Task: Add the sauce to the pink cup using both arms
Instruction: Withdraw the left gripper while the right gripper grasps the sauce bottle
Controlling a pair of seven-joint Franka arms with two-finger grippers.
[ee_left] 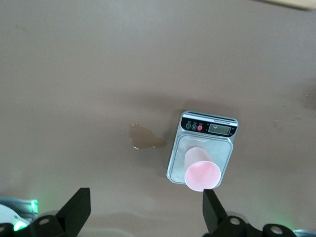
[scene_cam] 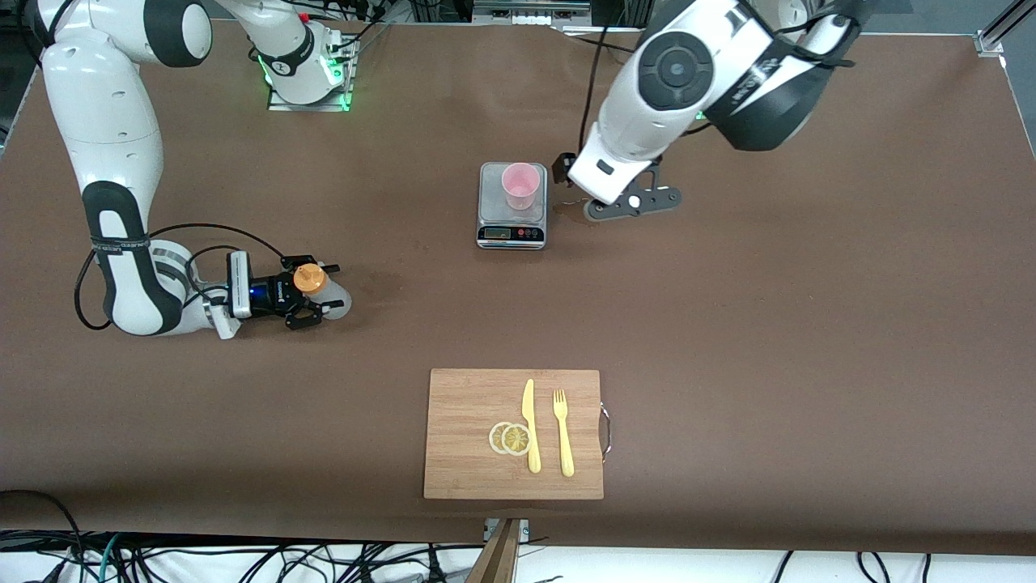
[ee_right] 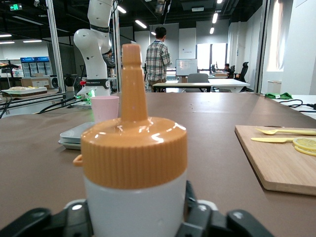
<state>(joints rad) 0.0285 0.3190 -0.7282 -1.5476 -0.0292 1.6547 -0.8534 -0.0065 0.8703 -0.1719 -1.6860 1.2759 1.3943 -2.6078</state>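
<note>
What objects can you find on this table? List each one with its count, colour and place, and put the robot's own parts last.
Pink cup: one, pale pink, upright on the scale.
Scale: one, silver with a dark display strip, mid-table near the robots' bases.
Sauce bottle: one, whitish with orange cap, toward the right arm's end of the table.
Cutting board: one, light wood, nearer the front camera than the scale.
Knife: one, yellow, on the board.
Fork: one, yellow, beside the knife.
Lemon slices: two, yellow, overlapping on the board.
Left gripper: one, black, open, beside the scale.
Right gripper: one, black, fingers around the sauce bottle.
</note>
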